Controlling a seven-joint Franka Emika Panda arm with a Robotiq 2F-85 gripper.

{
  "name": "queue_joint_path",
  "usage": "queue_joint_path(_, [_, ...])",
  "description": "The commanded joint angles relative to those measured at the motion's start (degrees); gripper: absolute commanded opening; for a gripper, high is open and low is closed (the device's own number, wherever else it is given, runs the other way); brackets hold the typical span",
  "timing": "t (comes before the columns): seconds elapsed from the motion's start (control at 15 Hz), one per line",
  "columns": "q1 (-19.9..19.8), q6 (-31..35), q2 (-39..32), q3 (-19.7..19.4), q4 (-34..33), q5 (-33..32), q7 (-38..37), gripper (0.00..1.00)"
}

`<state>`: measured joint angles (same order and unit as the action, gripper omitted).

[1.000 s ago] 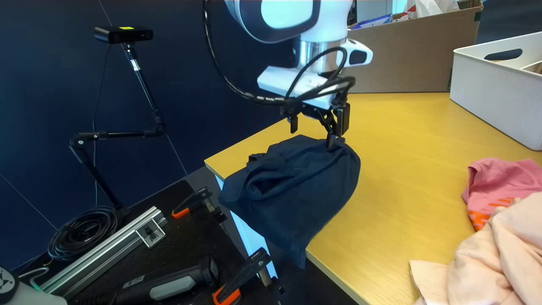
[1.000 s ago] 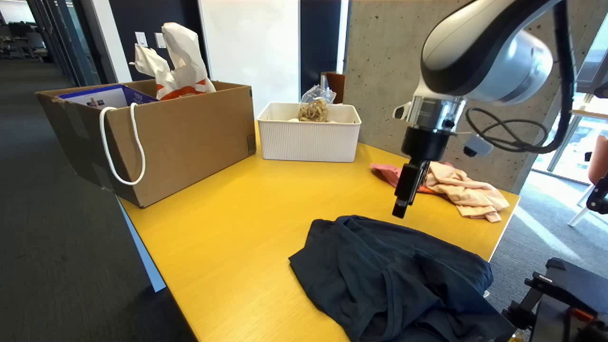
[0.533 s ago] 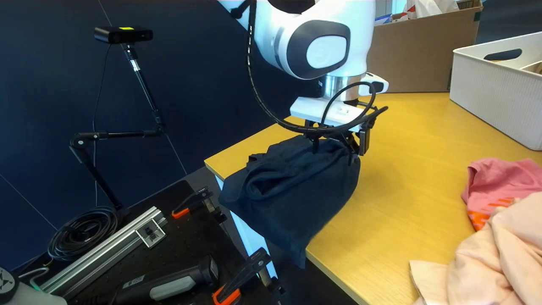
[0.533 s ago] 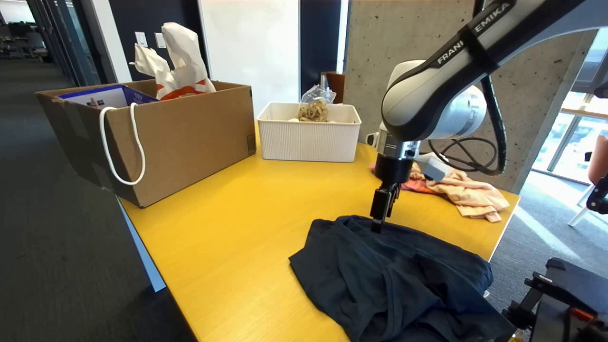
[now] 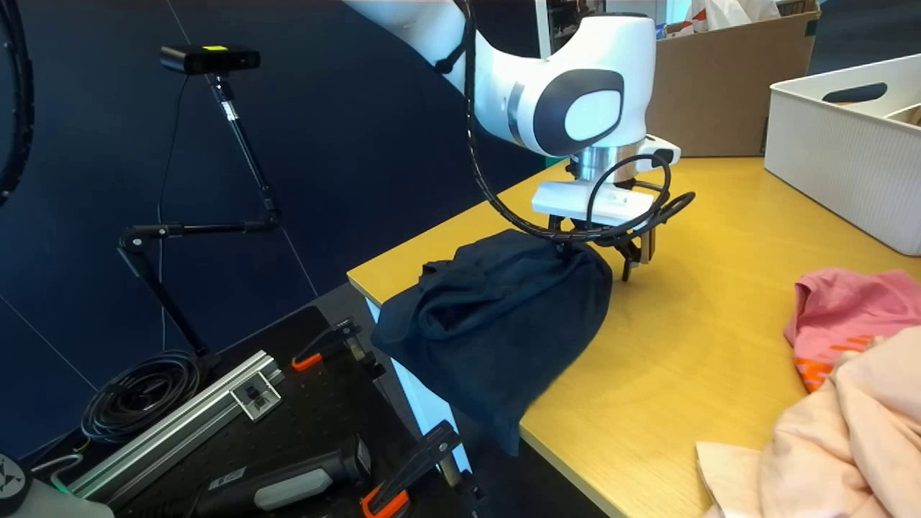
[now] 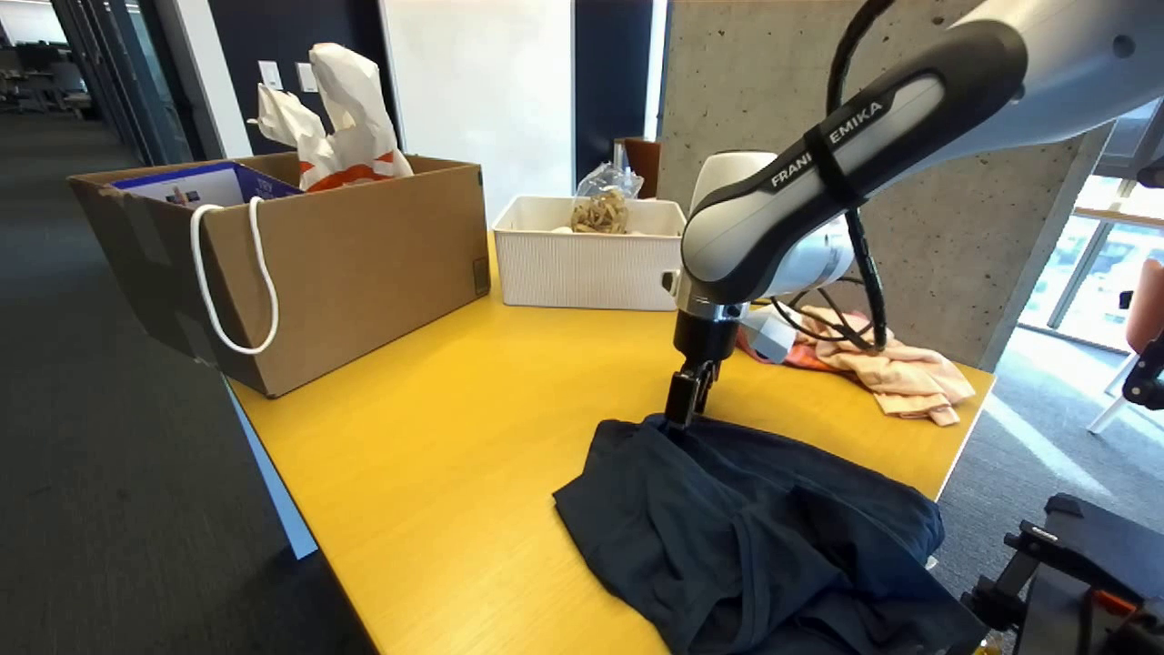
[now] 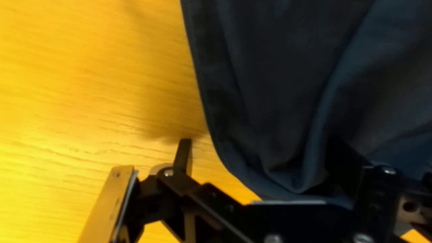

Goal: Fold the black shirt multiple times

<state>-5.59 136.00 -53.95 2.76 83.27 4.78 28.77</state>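
The black shirt [image 5: 496, 345] lies crumpled on the table, with part of it hanging over the edge. In an exterior view its bunched folds [image 6: 773, 537] spread across the near part of the table. My gripper [image 5: 594, 263] is low at one end of the shirt, its jaws wide apart. In the wrist view a rounded shirt edge with a raised fold [image 7: 320, 135] lies between the open fingers of the gripper [image 7: 259, 143]. One finger [image 7: 183, 157] stands over bare wood beside the cloth. The opposite finger is dark against the shirt, and whether it touches cannot be told.
A pink cloth [image 5: 849, 309] and a pale peach cloth [image 5: 842, 439] lie together on the table. At the back stand a white ribbed bin [image 6: 591, 268] and a cardboard box [image 6: 382, 264]. Clamps [image 5: 417, 467] sit beside the table's edge [image 5: 568, 471].
My gripper has come down and shifted across to the shirt's end, rightward in one exterior view and leftward in another. The jaws have stayed open. The shirt lies as before.
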Motion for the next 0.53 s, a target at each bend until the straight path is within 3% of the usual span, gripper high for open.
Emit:
queue_joint_path(0.0, [-1.1, -2.6, -5.3, 1.1, -8.2, -2.4, -1.1, 0.75])
queue_joint_path(0.13, [-1.2, -2.6, -5.2, 1.4, -8.7, -2.5, -1.0, 0.66])
queue_joint_path(0.47, [-2.0, -2.9, -5.2, 1.9, -10.1, -1.8, -0.9, 0.27])
